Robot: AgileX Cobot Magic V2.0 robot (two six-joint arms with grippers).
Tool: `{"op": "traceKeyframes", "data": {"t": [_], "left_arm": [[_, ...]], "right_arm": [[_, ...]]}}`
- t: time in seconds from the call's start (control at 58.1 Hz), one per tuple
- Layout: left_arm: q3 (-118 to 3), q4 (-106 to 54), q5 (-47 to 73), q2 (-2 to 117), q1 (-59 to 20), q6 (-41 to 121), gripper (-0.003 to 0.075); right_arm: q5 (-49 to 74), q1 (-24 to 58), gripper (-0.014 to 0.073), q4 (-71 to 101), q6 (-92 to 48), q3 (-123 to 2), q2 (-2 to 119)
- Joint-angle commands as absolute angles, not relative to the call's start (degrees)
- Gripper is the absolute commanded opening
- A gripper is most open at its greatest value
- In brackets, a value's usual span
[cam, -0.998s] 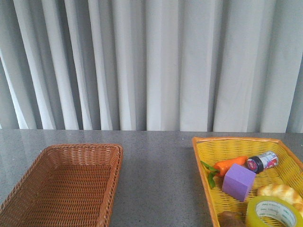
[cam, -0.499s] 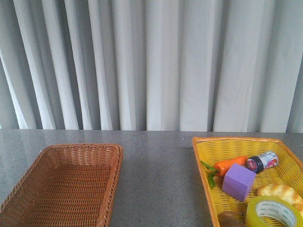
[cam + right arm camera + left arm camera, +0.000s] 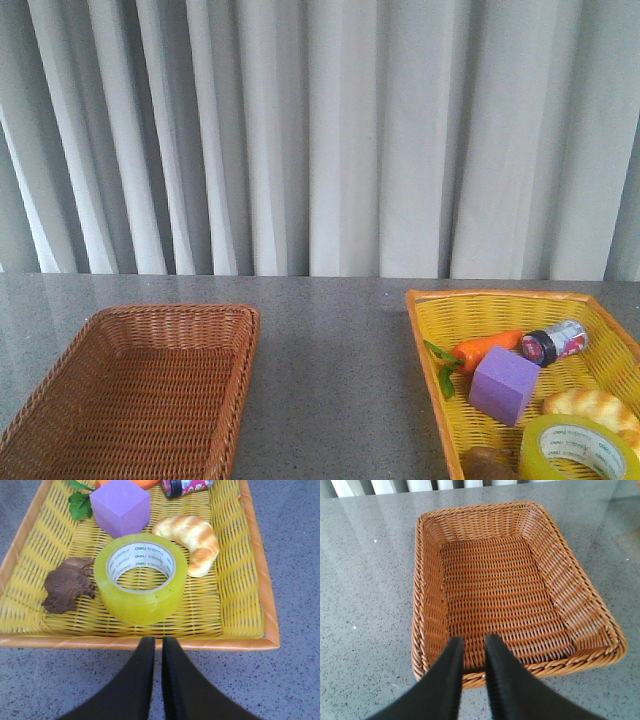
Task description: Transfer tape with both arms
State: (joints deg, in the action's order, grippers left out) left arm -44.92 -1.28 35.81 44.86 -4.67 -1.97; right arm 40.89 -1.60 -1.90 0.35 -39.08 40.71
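The tape [image 3: 540,450], a yellow-green roll with a white printed core, lies flat in the near end of the yellow basket [image 3: 500,296]. In the right wrist view the tape [image 3: 140,602] sits just past the basket's near rim [image 3: 60,641]. My right gripper [image 3: 158,640] hovers over that rim, short of the roll, its fingers almost touching and holding nothing. My left gripper [image 3: 475,640] hangs over the near rim of the brown wicker basket [image 3: 480,510], with a narrow gap between its fingers and nothing in it. Neither arm shows in the front view.
Beside the tape lie a purple block [image 3: 120,505], a croissant [image 3: 192,540], a brown lump [image 3: 67,585], a carrot [image 3: 485,348] and a small jar [image 3: 553,341]. The brown basket [image 3: 150,312] at the left holds nothing. Grey curtains hang behind the table.
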Motion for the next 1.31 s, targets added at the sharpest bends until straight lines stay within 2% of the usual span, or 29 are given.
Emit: {"op": "traceKeyframes", "data": {"t": [0.0, 0.138, 0.224, 0.275, 0.361, 0.551, 0.688, 0.912, 1.102, 1.291], "left_arm": [[-46.75, -1.34, 31.95, 45.52, -4.65, -2.38, 0.0318], [-46.75, -1.34, 31.47, 45.88, -4.65, -2.21, 0.0581], [-46.75, -1.4, 30.97, 45.88, -4.65, -2.21, 0.0672], [-46.75, -1.4, 30.95, 45.88, -4.65, -2.21, 0.0697], [-46.75, -1.4, 31.08, 45.88, -4.65, -1.89, 0.0698], [-46.75, -7.9, 31.08, 45.88, -6.73, 4.58, 0.0662], [-46.75, -12.98, 31.08, 45.88, -12.82, 12.62, 0.0631], [-46.75, -13.83, 32.08, 45.88, -20.34, 14.72, 0.0584], [-46.75, -13.83, 32.93, 45.88, -20.68, 14.72, 0.057], [-46.75, -13.83, 33.26, 45.88, -20.68, 14.72, 0.057]], "right_arm": [[37.22, -1.89, 0.0186, -2.82, 0.0, -40.97, 41.07], [37.06, -1.89, 0.0407, -2.82, 0.0, -40.97, 41.07], [36.94, -1.89, 0.0514, -2.82, 0.0, -40.97, 41.07], [36.94, -1.89, 0.055, -2.77, 0.0, -40.97, 41.07], [37.03, -1.89, 0.0575, -2.32, 0.0, -40.97, 41.07], [36.39, -1.94, 0.0556, -3.92, 4.44, -41.62, 42.44], [42.38, -1.99, 0.0538, -10.35, 12.74, -45.89, 49.16], [49.63, -3.59, 0.0529, -10.87, 14.16, -55.32, 63.41], [52.92, -7.79, 0.0529, -4.14, 7.5, -62.94, 74.54], [55.18, -7.61, 0.0529, 1.64, -0.94, -69.88, 83.11]]}}
